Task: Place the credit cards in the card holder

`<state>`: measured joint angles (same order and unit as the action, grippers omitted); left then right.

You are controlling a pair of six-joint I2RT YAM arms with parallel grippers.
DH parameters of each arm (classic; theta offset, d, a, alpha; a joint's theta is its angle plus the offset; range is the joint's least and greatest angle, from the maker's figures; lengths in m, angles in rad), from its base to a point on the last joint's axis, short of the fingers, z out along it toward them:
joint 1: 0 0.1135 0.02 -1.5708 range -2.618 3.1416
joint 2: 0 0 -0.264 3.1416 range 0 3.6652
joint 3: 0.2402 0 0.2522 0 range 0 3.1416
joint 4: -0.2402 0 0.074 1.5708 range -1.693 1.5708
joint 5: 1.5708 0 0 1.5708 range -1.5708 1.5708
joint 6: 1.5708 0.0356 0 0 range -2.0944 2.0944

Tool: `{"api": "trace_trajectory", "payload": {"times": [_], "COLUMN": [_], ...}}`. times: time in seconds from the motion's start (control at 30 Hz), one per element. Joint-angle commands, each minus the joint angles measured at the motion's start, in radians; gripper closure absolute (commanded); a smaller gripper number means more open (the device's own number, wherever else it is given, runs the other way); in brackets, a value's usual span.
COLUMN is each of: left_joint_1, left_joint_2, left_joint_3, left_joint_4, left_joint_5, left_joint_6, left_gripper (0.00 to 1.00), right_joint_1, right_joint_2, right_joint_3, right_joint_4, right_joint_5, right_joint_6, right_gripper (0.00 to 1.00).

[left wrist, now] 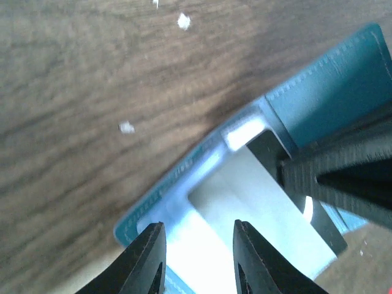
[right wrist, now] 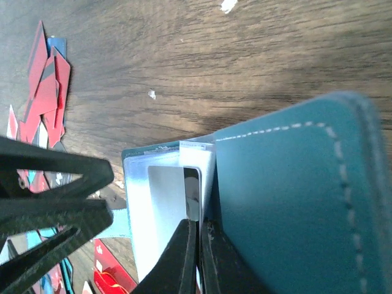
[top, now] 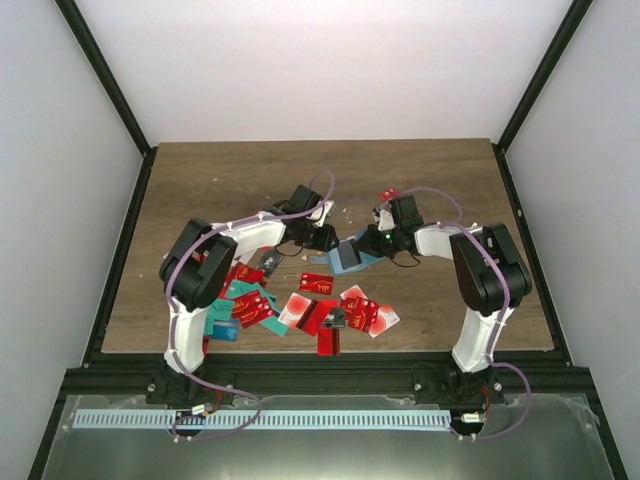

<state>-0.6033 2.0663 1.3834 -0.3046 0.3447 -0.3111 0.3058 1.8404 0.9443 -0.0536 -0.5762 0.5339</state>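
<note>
The teal card holder [top: 352, 258] lies open mid-table between both grippers, one cover [right wrist: 294, 202] raised. Its pale inner panel [left wrist: 202, 245] shows under my left gripper [left wrist: 199, 245], whose jaws stand apart above it with nothing between them. My right gripper [right wrist: 199, 229] is shut on a white card [right wrist: 165, 196] with a dark stripe, which sits partly inside the holder's pocket. The left wrist view shows that card [left wrist: 245, 196] with the right fingers [left wrist: 331, 177] at its dark corner. Loose credit cards [top: 320, 310], mostly red, some teal, lie scattered nearer the arm bases.
A single red card [top: 388, 194] lies behind the right wrist. White crumbs [left wrist: 183, 22] dot the wooden table. More red cards [right wrist: 43, 92] lie to the left in the right wrist view. Black frame rails [top: 300, 365] border the table.
</note>
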Motion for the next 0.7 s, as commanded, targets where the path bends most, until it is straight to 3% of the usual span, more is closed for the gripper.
{"api": "trace_trajectory", "payload": {"times": [0.0, 0.27, 0.5, 0.67], "left_joint_1": [-0.011, -0.018, -0.054, -0.061], "left_joint_2": [-0.068, -0.043, 0.047, 0.065], "left_joint_3": [-0.093, -0.139, -0.062, -0.048], "left_joint_4": [0.102, 0.157, 0.083, 0.095], "left_joint_5": [0.032, 0.043, -0.088, -0.070], "left_joint_6": [-0.043, -0.089, -0.045, -0.063], "left_gripper": [0.67, 0.65, 0.68, 0.70], "right_joint_1": [-0.014, -0.013, -0.013, -0.012], "right_joint_2": [0.017, -0.110, -0.193, -0.245], "right_joint_3": [-0.013, -0.035, -0.042, -0.037], "right_joint_4": [0.016, -0.042, -0.080, -0.125], "right_joint_5": [-0.024, 0.086, 0.076, 0.115], "right_joint_6": [0.004, -0.008, -0.008, -0.013], "right_gripper": [0.99, 0.99, 0.99, 0.99]}}
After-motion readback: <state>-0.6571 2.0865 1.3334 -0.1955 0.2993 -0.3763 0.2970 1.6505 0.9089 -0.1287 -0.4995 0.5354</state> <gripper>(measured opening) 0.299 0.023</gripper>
